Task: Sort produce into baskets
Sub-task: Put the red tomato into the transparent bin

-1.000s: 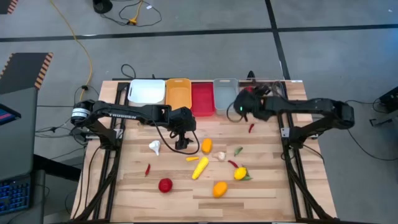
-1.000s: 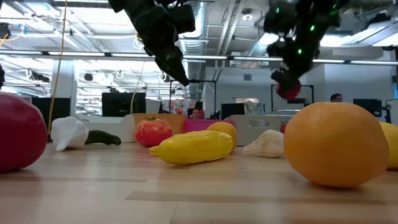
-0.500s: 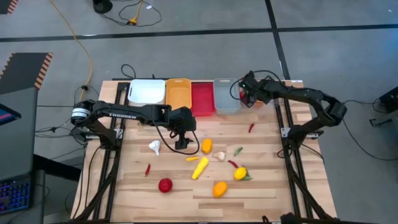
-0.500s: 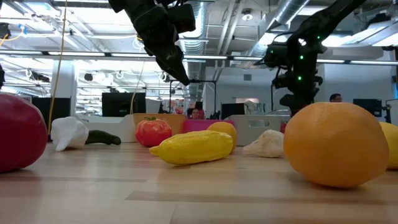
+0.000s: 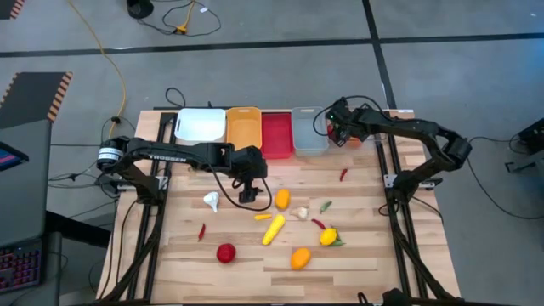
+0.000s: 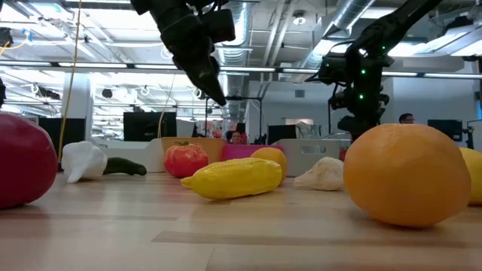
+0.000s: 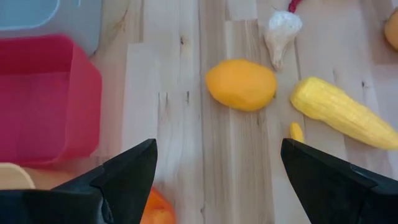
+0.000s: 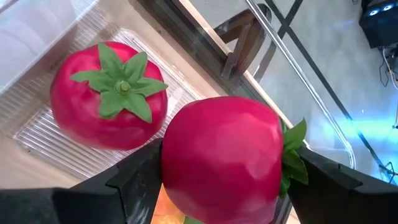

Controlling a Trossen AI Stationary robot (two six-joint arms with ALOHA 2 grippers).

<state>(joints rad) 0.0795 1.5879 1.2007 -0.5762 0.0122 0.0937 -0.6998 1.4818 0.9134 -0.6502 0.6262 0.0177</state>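
My right gripper [image 5: 338, 129] is shut on a red tomato [image 8: 221, 158] over the clear bin [image 8: 56, 149] at the far right end of the bin row. A second red tomato [image 8: 109, 93] lies in that bin, stalk up. My left gripper [image 5: 249, 192] hangs open and empty above the table's middle, left of an orange pepper [image 5: 282, 199]. More produce lies loose on the table: white garlic [image 5: 211, 201], corn [image 5: 273, 229], a tomato [image 5: 225, 252], a lemon [image 5: 328, 237] and red chillies [image 5: 343, 174]. My right gripper pinches the tomato's round sides [image 8: 186, 168] between its two fingers, which come from above. The tomato's green stalk leaves [image 8: 292, 146] stick out to one side. The tomato is lifted clear, above the clear bin and beside the tomato lying in it.
White [image 5: 201, 125], orange [image 5: 244, 127], red [image 5: 277, 134] and grey [image 5: 309, 130] bins stand in a row along the far edge. An orange fruit [image 5: 300, 257] lies near the front. The table's left front part holds a red chilli and a red tomato.
My right gripper has lowered the tomato over the clear bin, and has then held still there. It stays shut on the tomato.
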